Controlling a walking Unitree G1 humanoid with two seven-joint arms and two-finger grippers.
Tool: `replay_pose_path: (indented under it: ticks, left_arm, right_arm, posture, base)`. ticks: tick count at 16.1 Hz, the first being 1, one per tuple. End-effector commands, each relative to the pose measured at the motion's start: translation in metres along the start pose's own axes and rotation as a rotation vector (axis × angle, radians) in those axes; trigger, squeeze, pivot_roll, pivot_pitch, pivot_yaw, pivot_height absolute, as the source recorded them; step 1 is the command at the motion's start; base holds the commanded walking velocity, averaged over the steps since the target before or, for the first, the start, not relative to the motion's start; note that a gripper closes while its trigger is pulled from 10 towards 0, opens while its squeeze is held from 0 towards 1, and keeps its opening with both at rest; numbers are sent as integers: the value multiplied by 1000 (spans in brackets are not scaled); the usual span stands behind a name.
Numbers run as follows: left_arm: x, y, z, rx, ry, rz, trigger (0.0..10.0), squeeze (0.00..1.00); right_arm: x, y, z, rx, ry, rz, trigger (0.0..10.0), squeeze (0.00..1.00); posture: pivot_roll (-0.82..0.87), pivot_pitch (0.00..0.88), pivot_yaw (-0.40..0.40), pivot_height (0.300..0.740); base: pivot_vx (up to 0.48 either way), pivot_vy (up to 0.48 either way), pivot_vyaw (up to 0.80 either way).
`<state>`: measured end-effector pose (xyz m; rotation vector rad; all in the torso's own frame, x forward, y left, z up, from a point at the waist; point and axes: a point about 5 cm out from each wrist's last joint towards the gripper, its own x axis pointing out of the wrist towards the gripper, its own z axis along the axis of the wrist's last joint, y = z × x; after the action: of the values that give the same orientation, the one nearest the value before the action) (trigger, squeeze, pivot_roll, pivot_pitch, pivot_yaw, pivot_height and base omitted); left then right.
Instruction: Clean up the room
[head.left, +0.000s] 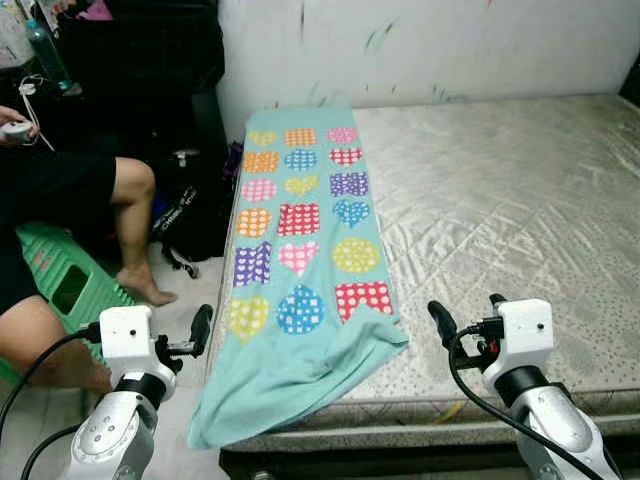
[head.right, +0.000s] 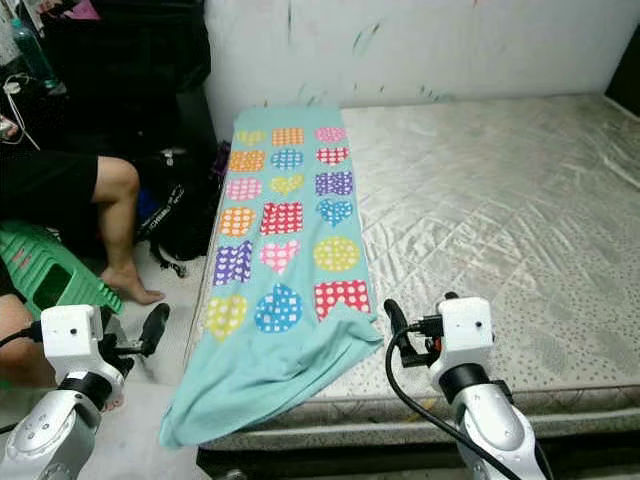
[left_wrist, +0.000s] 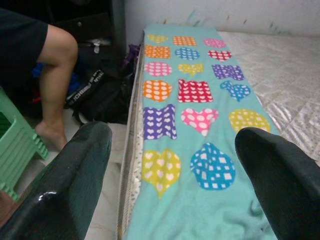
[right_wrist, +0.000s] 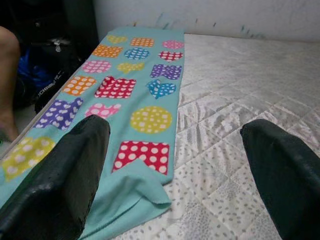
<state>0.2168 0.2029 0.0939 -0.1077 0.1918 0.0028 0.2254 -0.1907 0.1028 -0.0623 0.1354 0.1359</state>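
A teal blanket (head.left: 312, 372) printed with colourful dotted hearts and shapes lies lengthwise along the left edge of a bare quilted mattress (head.left: 500, 200). Its near end is rumpled and hangs over the bed's front left corner. My left gripper (head.left: 178, 338) hovers open beside that corner, over the floor, holding nothing. My right gripper (head.left: 468, 312) is open above the mattress's front edge, just right of the blanket's near end. In the left wrist view the blanket (left_wrist: 200, 105) stretches ahead between the spread fingers (left_wrist: 75, 175). In the right wrist view the blanket (right_wrist: 125, 90) lies ahead on the mattress.
A person sits to the left of the bed on a green stool (head.left: 60, 280), a bare leg (head.left: 130, 210) close to the bed's side. A black bag (head.left: 190, 215) lies on the floor between the leg and the bed. A white wall (head.left: 420, 45) backs the bed.
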Motion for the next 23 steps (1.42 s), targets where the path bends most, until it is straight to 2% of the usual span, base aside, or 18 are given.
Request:
replay_pose_path:
  ticks: [1,12,23]
  left_arm:
    - [0,0,1,9,2,3,10000,0]
    - [1,-1,1,9,-2,9,10000,0]
    - [3,0,1,17,-6,15,10000,0]
  right_arm:
    - [0,3,6,1,-21,19,10000,0]
    - [4,4,6,-11,-26,40,10000,0]
    - [7,7,6,-15,-30,54,10000,0]
  posture:
    - [-141,0,53,665]
    - [-140,0,51,665]
    - [-140,0,53,530]
  base:
    - [0,0,0]
    - [0,0,0]
    - [0,0,0]
